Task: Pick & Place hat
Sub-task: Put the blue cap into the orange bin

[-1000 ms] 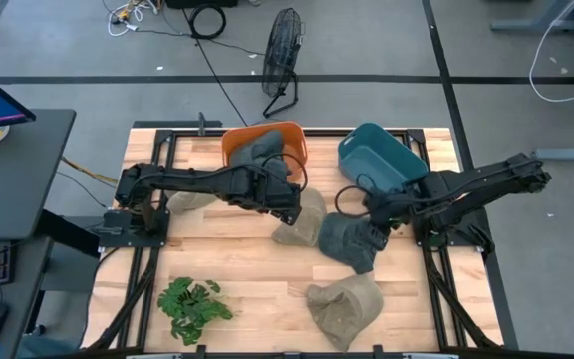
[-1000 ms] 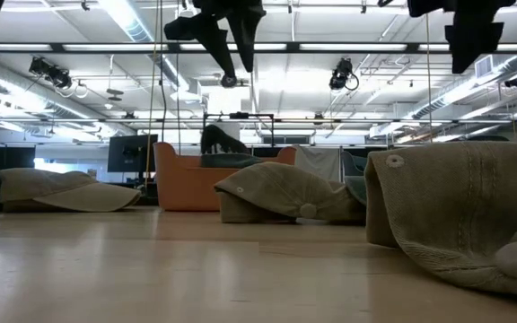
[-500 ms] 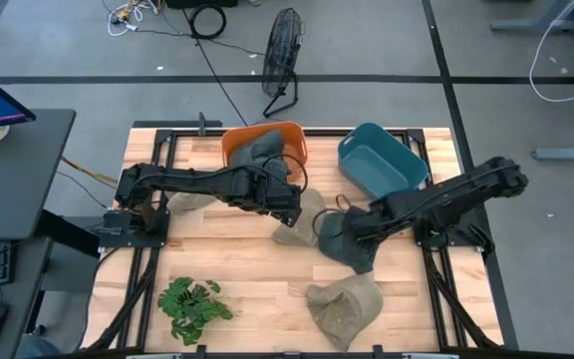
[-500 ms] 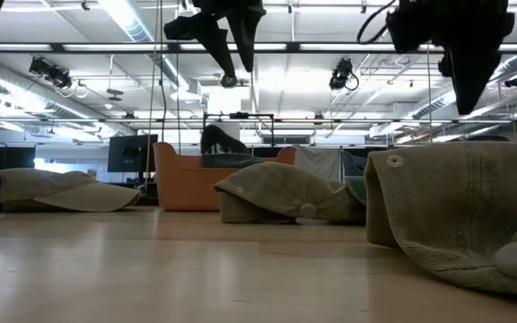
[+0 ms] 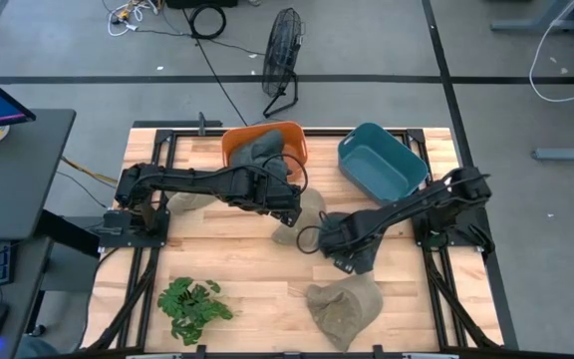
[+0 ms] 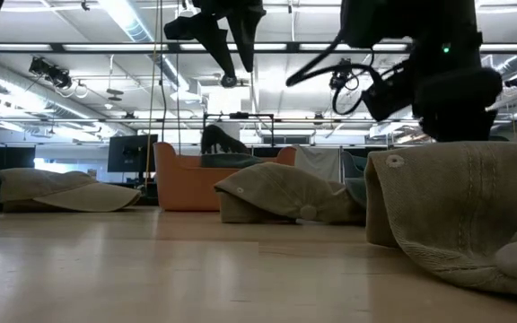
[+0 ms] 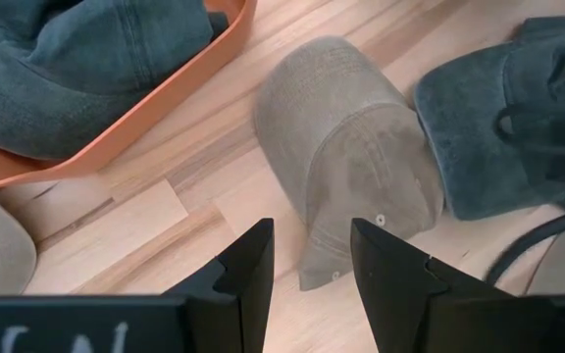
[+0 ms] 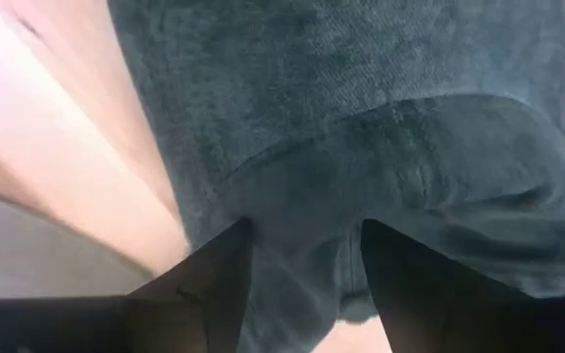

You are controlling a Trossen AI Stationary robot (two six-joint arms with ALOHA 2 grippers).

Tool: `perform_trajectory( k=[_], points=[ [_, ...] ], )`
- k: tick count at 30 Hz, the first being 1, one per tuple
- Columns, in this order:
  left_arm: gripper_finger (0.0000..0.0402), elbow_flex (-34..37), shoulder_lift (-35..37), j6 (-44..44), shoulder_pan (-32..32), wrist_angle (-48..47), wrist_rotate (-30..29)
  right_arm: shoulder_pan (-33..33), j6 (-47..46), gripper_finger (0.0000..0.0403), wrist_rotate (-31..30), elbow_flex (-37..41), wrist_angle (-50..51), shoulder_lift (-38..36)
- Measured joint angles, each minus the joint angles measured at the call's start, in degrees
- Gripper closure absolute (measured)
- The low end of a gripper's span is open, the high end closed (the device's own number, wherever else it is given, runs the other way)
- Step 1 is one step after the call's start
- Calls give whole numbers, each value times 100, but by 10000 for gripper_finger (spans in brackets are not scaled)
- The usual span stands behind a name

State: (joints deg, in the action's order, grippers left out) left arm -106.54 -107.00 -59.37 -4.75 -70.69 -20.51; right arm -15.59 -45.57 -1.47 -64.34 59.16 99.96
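**Right tool drops onto the dark teal hat**

Right tool [image 5: 335, 241] is down low over the dark teal hat [image 5: 359, 245], which lies on the tabletop [image 5: 237, 269] just in front of the blue bin [image 5: 382, 162]. Its wrist view is all denim-blue fabric, with the two fingers [image 8: 214, 284] spread apart on either side of a raised fold, nothing pinched between them yet. So this looks like the reach-and-grasp step, right at the point of contact.

Left tool [image 7: 307, 260] hangs above the tan hat [image 7: 351, 162] that sits beside the teal one, fingers parted and empty, with the orange bin [image 5: 263, 148] just behind it already holding a dark hat.

Next, I'd say, the right fingers need to close on that fold, get a firm bite of cloth, then lift clear and carry back to the blue bin. Soft fabric could slip out.
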Motion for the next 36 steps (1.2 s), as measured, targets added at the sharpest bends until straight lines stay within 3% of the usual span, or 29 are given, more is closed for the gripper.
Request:
perform_trajectory(
  k=[3,8,10,16,28,36],
  points=[
    [262,0,0,1,0,-1,1,0,340,247,58,0,-22,46],
    [262,0,0,2,0,-3,2,2,633,363,290,0,10,-27],
    [262,2,0,2,0,-26,2,2,747,390,441,0,15,-130],
    [262,7,99,-21,0,-157,12,22,818,393,480,0,126,-843],
    [262,4,618,-295,2,64,-84,373,701,399,-325,-5,67,-2484],
    [262,2,620,-88,2,1616,16,422,1411,401,-1257,-6,-389,-2703]
  ],
)
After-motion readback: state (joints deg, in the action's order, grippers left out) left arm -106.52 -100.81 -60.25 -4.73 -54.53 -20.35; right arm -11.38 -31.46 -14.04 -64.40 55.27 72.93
